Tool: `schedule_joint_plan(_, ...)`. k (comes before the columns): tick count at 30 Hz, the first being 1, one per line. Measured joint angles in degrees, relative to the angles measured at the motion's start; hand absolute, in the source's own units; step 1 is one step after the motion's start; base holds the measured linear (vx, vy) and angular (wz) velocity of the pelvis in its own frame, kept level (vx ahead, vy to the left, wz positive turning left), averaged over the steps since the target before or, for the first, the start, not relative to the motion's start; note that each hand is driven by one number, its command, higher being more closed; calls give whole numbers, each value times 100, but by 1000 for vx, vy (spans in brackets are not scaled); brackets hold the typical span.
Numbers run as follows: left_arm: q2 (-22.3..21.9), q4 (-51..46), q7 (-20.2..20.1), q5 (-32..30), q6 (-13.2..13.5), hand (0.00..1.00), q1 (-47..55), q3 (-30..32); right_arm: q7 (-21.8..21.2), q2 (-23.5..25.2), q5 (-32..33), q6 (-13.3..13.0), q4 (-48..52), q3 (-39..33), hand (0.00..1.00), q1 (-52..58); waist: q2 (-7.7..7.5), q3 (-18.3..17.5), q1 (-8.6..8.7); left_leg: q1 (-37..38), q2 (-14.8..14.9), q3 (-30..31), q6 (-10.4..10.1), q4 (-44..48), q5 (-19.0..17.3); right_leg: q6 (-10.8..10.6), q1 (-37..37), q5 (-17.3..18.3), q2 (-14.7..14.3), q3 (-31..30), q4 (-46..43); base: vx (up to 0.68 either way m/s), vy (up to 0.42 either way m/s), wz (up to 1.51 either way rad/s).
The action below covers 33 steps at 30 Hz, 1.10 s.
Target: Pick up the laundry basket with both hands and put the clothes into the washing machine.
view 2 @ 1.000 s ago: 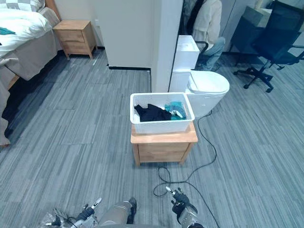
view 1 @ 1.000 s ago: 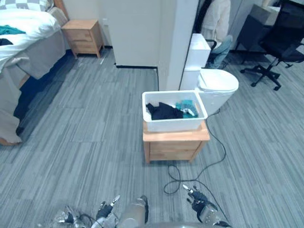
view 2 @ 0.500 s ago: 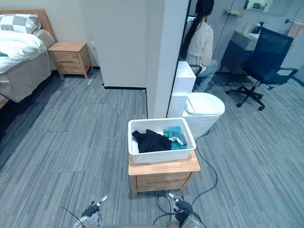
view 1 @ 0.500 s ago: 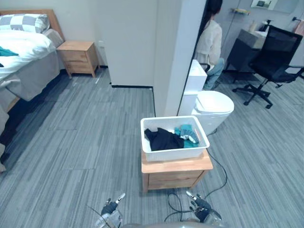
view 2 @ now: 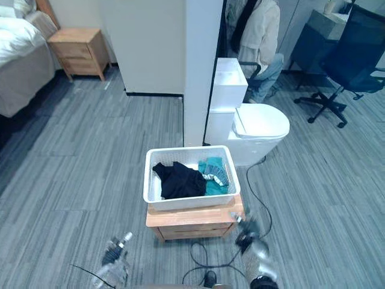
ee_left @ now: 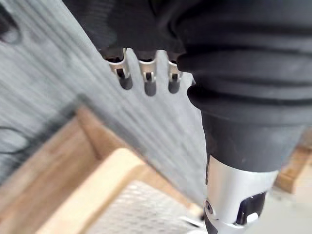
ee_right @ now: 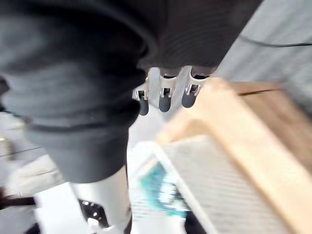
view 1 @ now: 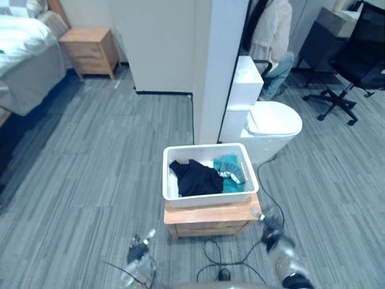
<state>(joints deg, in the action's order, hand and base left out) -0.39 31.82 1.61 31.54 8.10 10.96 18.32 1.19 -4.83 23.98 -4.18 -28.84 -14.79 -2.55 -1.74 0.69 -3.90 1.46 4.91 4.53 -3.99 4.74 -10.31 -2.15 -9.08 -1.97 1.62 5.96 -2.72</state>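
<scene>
A white laundry basket stands on a low wooden table in front of me. A black garment and a teal cloth lie in it. Just behind it at the right is a white toilet with a rounded lid. My left hand hovers low, below the table's left front corner, its fingers straight and holding nothing. My right hand is beside the table's right front corner, open too, its fingers pointing past the table edge at the basket wall.
A white pillar rises right behind the basket. A person sits beyond it, with a black office chair at the far right. A wooden nightstand and a bed are at the far left.
The whole picture has shifted, and the basket now sits nearer and lower in it. My right hand has come up beside the table's right front corner; the left stays low.
</scene>
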Motion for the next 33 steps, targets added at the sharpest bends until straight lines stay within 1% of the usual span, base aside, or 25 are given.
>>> schedule_joint_plan(1,94,-244,9,56,2,0,53,49,12,-101,-34,-20,229,-85,0,-14,-4,0,0,-47,-24,6,1,0,16,-19,-23,-38,20,-9,52,0,36,-7)
schedule_joint_plan(2,277,-675,12,139,5,0,94,208,33,-355,-138,-78,498,-251,0,-93,10,9,-2,-112,-67,18,22,1,30,-23,-25,-118,51,-10,178,4,47,-2)
schedule_joint_plan(4,589,-1204,65,185,23,0,139,499,117,-837,-213,-96,551,-379,0,-326,18,15,-11,-187,-109,20,33,9,37,-44,-26,-238,75,-48,354,2,47,-5)
schedule_joint_plan(5,858,-1437,110,189,55,0,134,659,130,-1152,-217,-97,551,-387,0,-503,27,23,-8,-233,-123,29,33,16,37,-38,-27,-308,83,-54,443,-2,30,-3)
schedule_joint_plan(6,999,-1534,120,188,64,0,122,713,126,-1290,-229,-96,551,-381,0,-593,29,26,-8,-264,-130,38,34,22,37,-45,-27,-339,87,-52,489,-10,26,3)
schedule_joint_plan(7,1385,-1819,122,172,91,0,97,709,113,-1634,-270,-93,549,-308,0,-853,41,72,-3,-314,-144,99,34,26,38,-45,-32,-393,95,-38,563,-26,14,6)
schedule_joint_plan(8,1528,-1888,116,172,105,0,43,694,107,-1777,-268,-94,546,-261,0,-964,49,97,-4,-349,-152,132,41,28,41,-39,-36,-423,100,-27,593,-59,13,8)
schedule_joint_plan(9,1788,-1919,116,170,117,0,-141,670,48,-2059,-267,-93,496,-139,0,-1248,67,143,-10,-441,-174,191,59,31,52,-35,-102,-472,116,-19,616,-76,9,5)
schedule_joint_plan(10,1927,-1919,110,197,119,0,-232,637,-1,-2194,-260,-91,432,-35,0,-1434,78,162,-9,-504,-182,216,61,32,54,-39,-158,-504,122,-19,622,-82,10,3)
schedule_joint_plan(12,2534,-1875,77,270,116,0,-661,368,-110,-2643,-254,-77,109,493,0,-2233,72,448,-14,-653,-234,279,85,120,69,-16,-272,-673,151,-40,699,-106,1,-1)
schedule_joint_plan(13,2694,-1816,50,296,116,0,-778,301,-155,-2724,-246,-72,-30,642,0,-2459,61,503,-17,-725,-251,288,85,167,69,-13,-336,-708,160,-58,700,-157,-13,-6)
schedule_joint_plan(15,3273,-1321,-57,521,85,0,-1412,-96,-280,-2974,-134,-26,-590,1119,0,-3236,48,700,-40,-1031,-325,309,89,300,118,-5,-581,-850,213,-107,707,-182,-19,-3)
schedule_joint_plan(16,3374,-1197,-68,566,82,0,-1564,-200,-283,-2997,-121,-9,-706,1193,0,-3385,56,766,-41,-1073,-343,315,87,325,133,4,-614,-876,227,-109,707,-134,-11,3)
schedule_joint_plan(17,3529,-909,-133,638,64,0,-1867,-405,-301,-3035,-75,46,-926,1359,0,-3658,70,906,-45,-1131,-374,315,81,349,164,10,-665,-931,253,-123,713,-130,1,1)
schedule_joint_plan(18,3591,-630,-172,690,25,0,-2179,-626,-376,-3079,15,81,-1120,1517,0,-3849,84,982,-68,-1227,-395,308,82,374,179,6,-749,-980,271,-142,717,-125,6,-1)
schedule_joint_plan(19,3596,-496,-179,743,-8,0,-2326,-754,-394,-3086,32,98,-1200,1576,0,-3918,88,1018,-82,-1276,-403,302,82,398,183,12,-792,-1004,277,-152,720,-135,11,-5)
schedule_joint_plan(21,3583,-24,-261,847,-84,0,-2747,-1211,-403,-3091,71,195,-1561,1812,0,-4227,84,1178,-120,-1377,-406,283,69,449,191,46,-868,-1067,273,-182,739,-68,3,-5)
schedule_joint_plan(23,3472,265,-289,880,-161,0,-2997,-1528,-400,-3091,72,269,-1762,1920,0,-4465,79,1274,-118,-1465,-398,253,58,477,196,49,-937,-1123,260,-218,782,-56,-8,-8)
schedule_joint_plan(24,3307,564,-291,883,-200,0,-3213,-1747,-400,-3086,71,296,-1929,2014,0,-4692,89,1315,-107,-1573,-393,228,55,520,196,75,-1038,-1162,251,-247,794,-40,-2,-11)
schedule_joint_plan(26,3125,824,-290,879,-289,0,-3429,-1898,-380,-3039,66,338,-2024,2030,0,-4921,100,1419,-99,-1613,-383,170,43,525,203,74,-1103,-1194,256,-300,794,-26,15,-13)
schedule_joint_plan(28,2824,1191,-283,877,-346,0,-3685,-2039,-375,-2893,62,349,-2142,2035,0,-5170,136,1482,2,-1690,-374,159,28,533,212,78,-1183,-1206,262,-306,790,-17,18,-7)
schedule_joint_plan(31,2318,1458,-268,875,-396,0,-4077,-2232,-335,-2728,-27,397,-2424,2032,0,-5427,163,1526,13,-1769,-314,123,18,527,216,85,-1275,-1213,247,-327,787,3,2,-4)
schedule_joint_plan(33,2114,1501,-263,875,-402,0,-4264,-2340,-253,-2648,-146,467,-2450,2031,0,-5529,195,1591,11,-1773,-303,123,14,523,217,85,-1278,-1213,241,-324,786,0,0,0)
